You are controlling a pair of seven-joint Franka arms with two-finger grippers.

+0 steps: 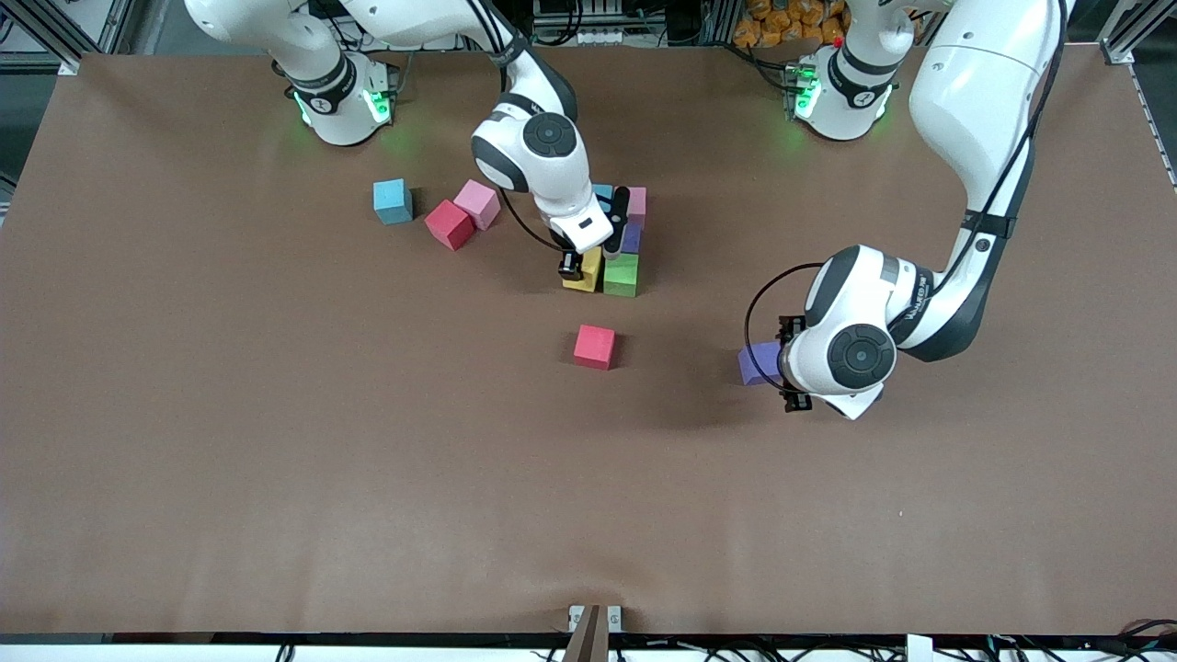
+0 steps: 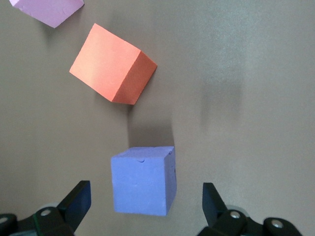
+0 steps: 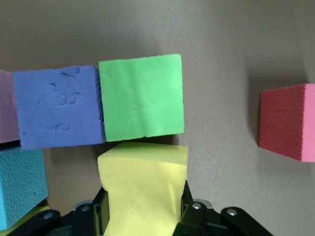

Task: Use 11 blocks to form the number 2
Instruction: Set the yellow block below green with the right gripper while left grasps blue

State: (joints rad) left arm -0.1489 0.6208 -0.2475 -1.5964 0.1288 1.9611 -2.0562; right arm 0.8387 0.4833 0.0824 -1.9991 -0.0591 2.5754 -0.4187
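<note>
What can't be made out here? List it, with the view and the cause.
- Front view: the block cluster is partly hidden by the right arm, so its count stays unknown.
- Front view: the purple block is half hidden by the left arm.
- Right wrist view: the sky blue block is cut by the edge.

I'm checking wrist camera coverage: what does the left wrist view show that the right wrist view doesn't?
Left wrist only: the open left gripper over a purple block, an orange block apart from it, and a pink block's corner at the frame edge.

Right wrist only: the right gripper shut on a yellow block, beside a green block, with a second purple block, a blue block and a red block.

Both: the brown table.
</note>
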